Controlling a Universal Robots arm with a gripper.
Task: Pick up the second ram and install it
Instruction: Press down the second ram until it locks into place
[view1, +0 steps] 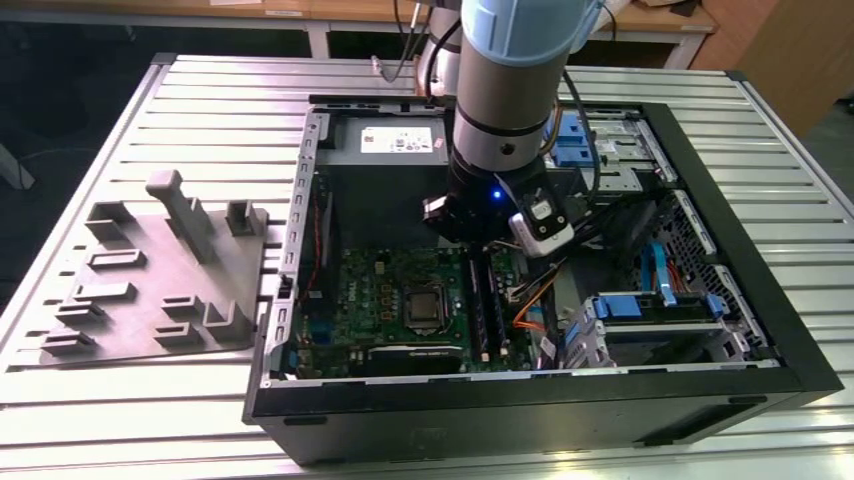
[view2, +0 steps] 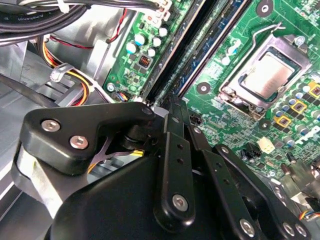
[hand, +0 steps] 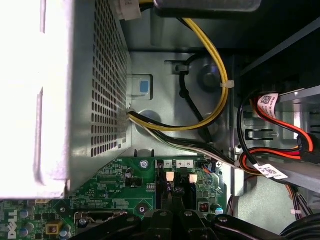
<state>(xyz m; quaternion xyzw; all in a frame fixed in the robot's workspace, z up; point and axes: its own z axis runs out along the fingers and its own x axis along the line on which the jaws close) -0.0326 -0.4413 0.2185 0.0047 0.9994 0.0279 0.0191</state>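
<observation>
We are looking into an open computer case (view1: 747, 300) on a slatted table (view1: 200, 100), with the grey fixture plate (view1: 160, 280) lying on the exterior view's left, well apart from the arm (view1: 514, 120). The arm's wrist is blocking the far end of the memory slots, so the fingertips are hiding behind it there.

In the second wrist view the gripper (view2: 172, 102) is standing with its fingers drawn together, tips down at the end of the slots on the motherboard (view2: 280, 125). The second ram (view2: 192, 52) is appearing as a dark blue-green strip running away from the tips along the slots; the tips are not pinching it, and we cannot tell whether they are touching it, nor whether it is fully seated.

A white label (view1: 400, 143) on the power supply and tags (hand: 270, 171) on the cables are carrying print too small to read.

Room is tight: cables (hand: 210, 110) are crowding near the slots, and the processor socket (view2: 265, 75) is sitting just beside them.
</observation>
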